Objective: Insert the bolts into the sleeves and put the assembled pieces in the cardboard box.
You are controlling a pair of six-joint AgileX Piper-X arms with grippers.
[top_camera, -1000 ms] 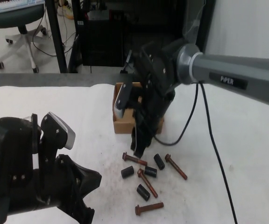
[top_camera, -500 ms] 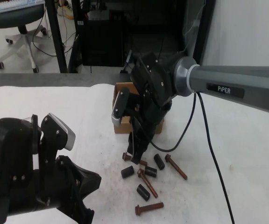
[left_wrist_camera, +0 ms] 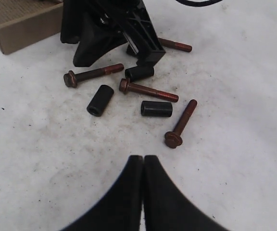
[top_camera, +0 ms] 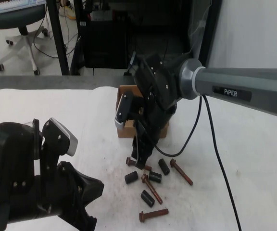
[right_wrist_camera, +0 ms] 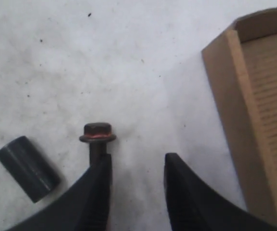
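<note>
Bolt (right_wrist_camera: 97,132), rust-brown with a flanged hex head, lies on the white bench cover (right_wrist_camera: 56,57) at the tips of the right gripper (right_wrist_camera: 136,178). The gripper's two black fingers stand moderately apart, with bare cover between them. The bolt's shank runs behind one finger rather than into the gap. A short black sleeve (right_wrist_camera: 28,168), a smooth cylinder, lies beside the bolt on the side away from the cardboard box (right_wrist_camera: 220,82). The box's brown wall, with ribbed board inside it, rises just beyond the other finger.

The left gripper (left_wrist_camera: 142,168) hangs well away from the box, its curved black fingers pressed together on nothing. Between it and the box, loose bolts (left_wrist_camera: 148,90) and loose sleeves (left_wrist_camera: 156,108) lie scattered flat at different angles, none joined. The right gripper's fingers stand at the box end of this scatter and cover part of it. In the high view the right arm's wrist hides much of the box, and a black cable (top_camera: 220,159) trails from the arm across the cover. Dark grit speckles the cover around the parts.
</note>
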